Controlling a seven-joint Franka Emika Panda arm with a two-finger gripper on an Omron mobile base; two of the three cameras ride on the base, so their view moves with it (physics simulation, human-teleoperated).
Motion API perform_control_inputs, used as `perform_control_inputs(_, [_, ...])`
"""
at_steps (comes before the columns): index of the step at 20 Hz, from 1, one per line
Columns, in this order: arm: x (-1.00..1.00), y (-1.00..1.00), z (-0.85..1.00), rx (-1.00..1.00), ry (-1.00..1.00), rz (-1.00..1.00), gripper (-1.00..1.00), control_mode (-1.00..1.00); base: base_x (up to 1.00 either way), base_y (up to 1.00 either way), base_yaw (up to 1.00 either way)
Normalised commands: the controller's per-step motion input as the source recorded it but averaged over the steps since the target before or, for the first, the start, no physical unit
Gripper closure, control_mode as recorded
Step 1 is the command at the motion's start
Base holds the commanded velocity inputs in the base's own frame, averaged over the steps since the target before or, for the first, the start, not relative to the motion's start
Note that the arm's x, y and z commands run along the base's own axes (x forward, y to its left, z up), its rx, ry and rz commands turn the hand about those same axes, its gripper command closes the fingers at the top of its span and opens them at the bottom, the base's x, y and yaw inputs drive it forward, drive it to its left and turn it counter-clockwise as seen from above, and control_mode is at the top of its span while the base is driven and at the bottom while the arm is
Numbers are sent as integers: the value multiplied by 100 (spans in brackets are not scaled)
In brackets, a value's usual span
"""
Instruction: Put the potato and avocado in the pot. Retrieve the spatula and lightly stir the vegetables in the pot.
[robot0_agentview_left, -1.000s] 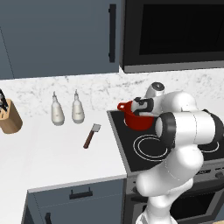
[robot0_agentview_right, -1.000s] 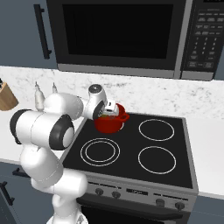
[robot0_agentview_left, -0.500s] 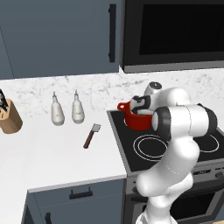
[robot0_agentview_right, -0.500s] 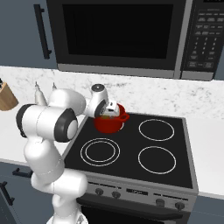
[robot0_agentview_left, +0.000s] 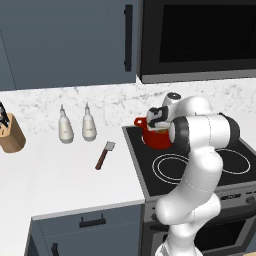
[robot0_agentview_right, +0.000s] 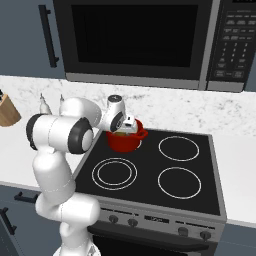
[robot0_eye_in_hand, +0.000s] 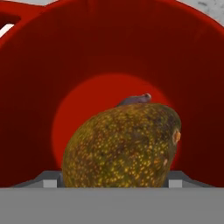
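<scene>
Kitchen stove at the back-left burner: we hang our gripper (robot0_agentview_left: 159, 120) over the red pot (robot0_agentview_left: 156, 138) — jaws closed on the avocado (robot0_eye_in_hand: 122, 146), straight above the pot's floor. Our spatula (robot0_agentview_left: 105, 154) lies on the bench, well left.

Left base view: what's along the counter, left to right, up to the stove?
Knife block → first bottle → second bottle → spatula → pot on the stove's back-left burner, with the claw over it.
</scene>
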Motion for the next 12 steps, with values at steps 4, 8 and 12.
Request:
perform_control_inputs(4, [10,0,-12,0,7,1,-100,-100,0,0,0])
perform_control_inputs(8, [0,0,0,0,0,0,-100,-100,0,0,0])
perform_control_inputs(12, [0,0,0,0,0,0,-100,-100,0,0,0])
